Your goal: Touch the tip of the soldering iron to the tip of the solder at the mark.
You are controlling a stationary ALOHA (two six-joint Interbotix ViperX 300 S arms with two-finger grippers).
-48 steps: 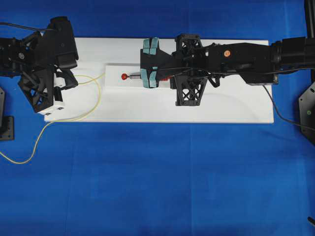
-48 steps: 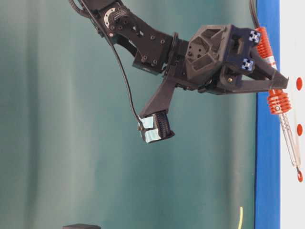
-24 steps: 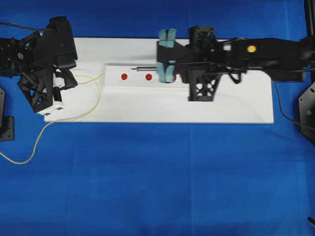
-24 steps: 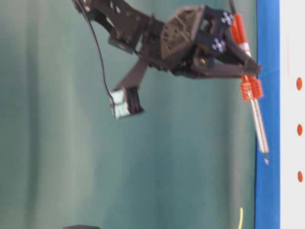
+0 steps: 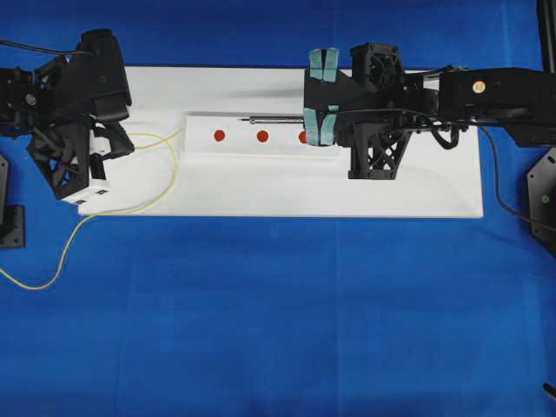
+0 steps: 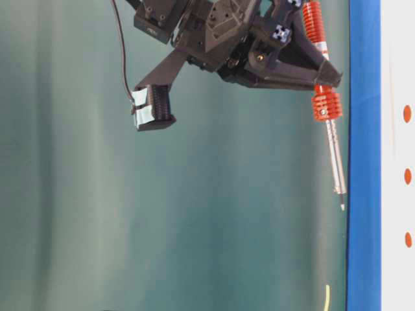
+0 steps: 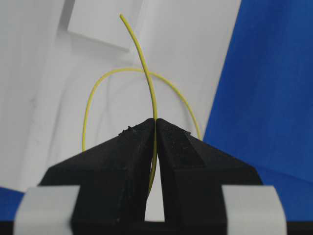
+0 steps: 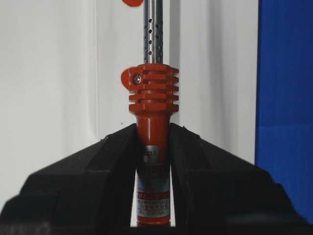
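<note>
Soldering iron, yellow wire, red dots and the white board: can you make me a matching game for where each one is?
Things:
1. soldering iron
2. solder
3. red dots
4. white board

Places:
A. lying on the blue cloth
B. pinched in the left gripper
C. in a row on the raised white strip
D. clamped by its orange-red handle in the right gripper

Pairs: 1-D, 2-B, 3-C, 4-A
</note>
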